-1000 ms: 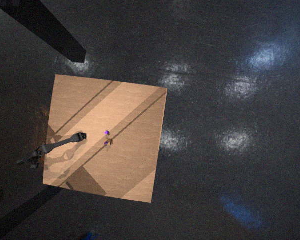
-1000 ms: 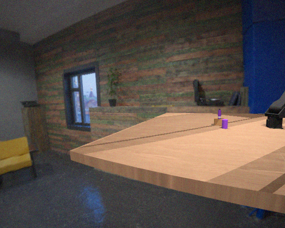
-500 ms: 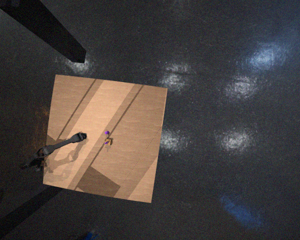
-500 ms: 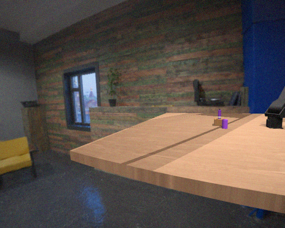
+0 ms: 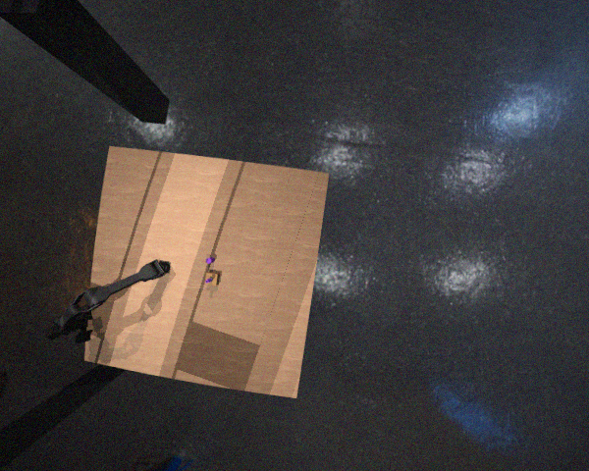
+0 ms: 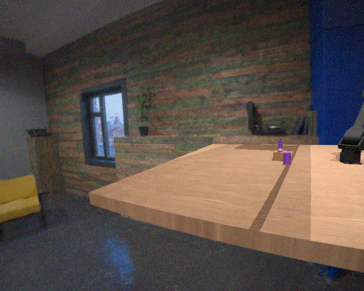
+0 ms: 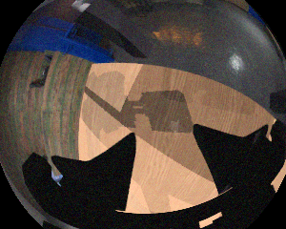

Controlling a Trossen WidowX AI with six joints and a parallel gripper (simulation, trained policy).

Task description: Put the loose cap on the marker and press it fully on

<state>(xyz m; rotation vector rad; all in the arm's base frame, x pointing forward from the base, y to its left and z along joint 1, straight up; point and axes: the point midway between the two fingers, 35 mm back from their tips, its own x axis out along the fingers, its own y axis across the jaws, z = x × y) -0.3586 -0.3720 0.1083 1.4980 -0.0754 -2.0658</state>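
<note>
The marker (image 5: 208, 280) (image 6: 279, 145) stands upright in the small tan holder block (image 5: 218, 277) (image 6: 276, 156); it is purple, with a pale band low down and a small dark tip on top, uncapped. The purple cap (image 5: 210, 260) (image 6: 287, 158) stands on the table close beside the block, apart from it. My gripper (image 5: 167, 267) (image 6: 350, 162) (image 7: 165, 133) is open, its black fingers apart with nothing between them. In the top view it is left of the cap and block, with a clear gap. I cannot make out the marker, block or cap in the wrist view.
The wooden table (image 5: 280, 223) (image 6: 207, 188) (image 7: 157, 176) carries broad shadow bands. The arm (image 5: 120, 285) (image 6: 360, 122) reaches out over the table's left edge in the top view. A large dark beam (image 5: 91, 61) shows at the upper left there, off the table in that view.
</note>
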